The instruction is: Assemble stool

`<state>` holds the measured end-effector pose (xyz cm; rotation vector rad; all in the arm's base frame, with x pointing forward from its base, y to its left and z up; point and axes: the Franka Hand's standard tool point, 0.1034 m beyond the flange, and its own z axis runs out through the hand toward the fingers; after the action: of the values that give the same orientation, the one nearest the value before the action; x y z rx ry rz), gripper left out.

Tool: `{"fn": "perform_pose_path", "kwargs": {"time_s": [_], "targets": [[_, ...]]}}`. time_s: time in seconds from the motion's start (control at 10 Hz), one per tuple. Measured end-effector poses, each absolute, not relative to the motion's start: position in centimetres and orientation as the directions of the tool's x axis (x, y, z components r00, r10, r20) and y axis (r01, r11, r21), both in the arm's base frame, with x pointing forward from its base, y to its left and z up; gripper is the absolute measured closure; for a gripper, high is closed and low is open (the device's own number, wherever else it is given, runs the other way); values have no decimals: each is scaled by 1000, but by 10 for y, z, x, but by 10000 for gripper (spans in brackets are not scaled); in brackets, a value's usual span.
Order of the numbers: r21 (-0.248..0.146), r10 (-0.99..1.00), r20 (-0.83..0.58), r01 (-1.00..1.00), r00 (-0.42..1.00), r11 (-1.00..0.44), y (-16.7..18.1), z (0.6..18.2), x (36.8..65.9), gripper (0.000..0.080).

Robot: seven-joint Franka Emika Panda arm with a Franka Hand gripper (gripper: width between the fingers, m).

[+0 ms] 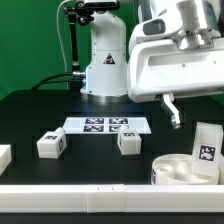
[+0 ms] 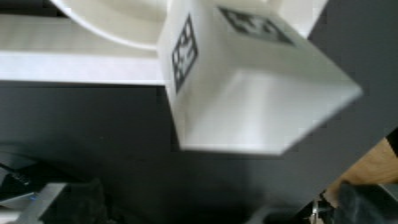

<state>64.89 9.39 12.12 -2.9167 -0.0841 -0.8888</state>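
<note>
Table [image 1: 30,115] is wide open toward the exterior view's left. Seat [image 1: 180,172] sits near the front edge at the exterior view's right, a leg [image 1: 207,143] upright right by it. My gripper [image 1: 174,110] hangs above them; jaws, honestly can't tell.

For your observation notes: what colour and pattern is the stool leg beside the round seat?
White leg with black-and-white square tags; wrist view shows it best.

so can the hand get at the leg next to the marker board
Probably yes. That leg stands alone on the table with nothing over it, and the marker board beside it lies flat. The hand hangs higher, off to the exterior view's right.
</note>
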Motion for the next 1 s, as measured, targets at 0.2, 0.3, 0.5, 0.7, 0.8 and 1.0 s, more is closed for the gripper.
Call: {"fn": "perform_pose_path", "kwargs": {"time_s": [0.2, 0.3, 0.5, 0.7, 0.8, 1.0], "targets": [[-67, 40, 546, 91, 837, -994, 88, 135, 657, 150], [-66, 42, 546, 93, 836, -994, 89, 132, 656, 150], [-68, 43, 532, 94, 845, -993, 90, 129, 655, 150], [-147, -110, 503, -40, 857, -988, 89, 127, 652, 150], [-193, -195, 424, -122, 885, -974, 98, 121, 646, 150], [-194, -185, 296, -131, 937, -972, 99, 120, 648, 150]]}}
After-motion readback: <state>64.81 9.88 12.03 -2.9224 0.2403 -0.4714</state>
